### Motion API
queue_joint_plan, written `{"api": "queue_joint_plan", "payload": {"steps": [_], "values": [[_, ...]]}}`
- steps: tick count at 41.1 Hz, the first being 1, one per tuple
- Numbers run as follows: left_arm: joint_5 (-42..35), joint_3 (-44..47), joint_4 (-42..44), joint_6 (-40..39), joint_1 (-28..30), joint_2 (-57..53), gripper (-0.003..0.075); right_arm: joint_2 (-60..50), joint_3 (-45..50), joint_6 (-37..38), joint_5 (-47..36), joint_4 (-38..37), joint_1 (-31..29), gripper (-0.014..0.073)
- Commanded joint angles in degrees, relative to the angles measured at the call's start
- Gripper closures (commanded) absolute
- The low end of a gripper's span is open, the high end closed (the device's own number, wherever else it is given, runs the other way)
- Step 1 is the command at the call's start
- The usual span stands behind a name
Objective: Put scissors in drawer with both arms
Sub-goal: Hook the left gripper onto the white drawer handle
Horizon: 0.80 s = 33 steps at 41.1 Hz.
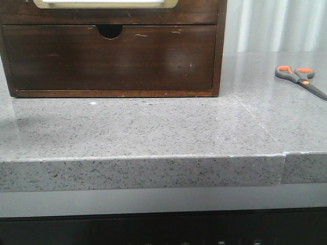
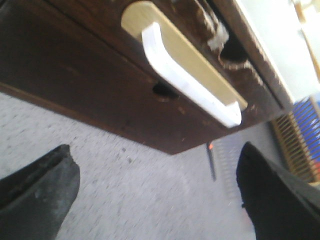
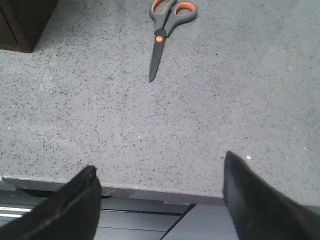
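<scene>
The scissors (image 1: 299, 77) lie flat on the grey counter at the far right, their orange-lined loops towards the cabinet side. In the right wrist view the scissors (image 3: 165, 30) lie well ahead of my open, empty right gripper (image 3: 159, 167), which hovers over the counter's front edge. The drawer (image 1: 196, 11) is the upper one of the dark wooden cabinet, shut, with only its lower strip and pale panel in the front view. In the left wrist view the drawer (image 2: 100, 55) shows its cream panel and white handle (image 2: 185, 82). My left gripper (image 2: 155, 160) is open and empty, in front of the cabinet.
The lower drawer front (image 1: 110, 58), plain with a half-round notch, is shut below the panelled one. The cabinet stands at the back left of the speckled grey counter (image 1: 153, 127). A seam (image 1: 283, 153) splits the counter at the right. Neither arm shows in the front view.
</scene>
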Motion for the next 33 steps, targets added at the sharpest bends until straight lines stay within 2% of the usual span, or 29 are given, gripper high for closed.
{"api": "queue_joint_plan", "payload": {"steps": [1, 15, 21, 26, 33], "values": [[3.6, -1.6, -14.1, 7.3, -0.3, 3.6, 0.0101, 0.6, -1.8, -0.6, -4.0, -0.7, 0.0, 0.0055], [16.1, -10.5, -16.0, 9.1, -0.3, 17.5, 0.0101, 0.6, -1.8, -0.6, -4.5, -0.7, 0.0, 0.0055], [17.4, -13.7, -16.0, 8.2, -0.4, 21.3, 0.0108, 0.6, -1.8, -0.6, -4.5, -0.7, 0.0, 0.0055], [18.0, -15.2, -16.0, 7.6, -0.4, 23.4, 0.0192, 0.6, -1.8, -0.6, -4.5, -0.7, 0.0, 0.0055], [18.4, -16.5, -16.0, 6.6, -0.4, 24.7, 0.0391, 0.6, -1.8, -0.6, -4.4, -0.7, 0.0, 0.0055]]}}
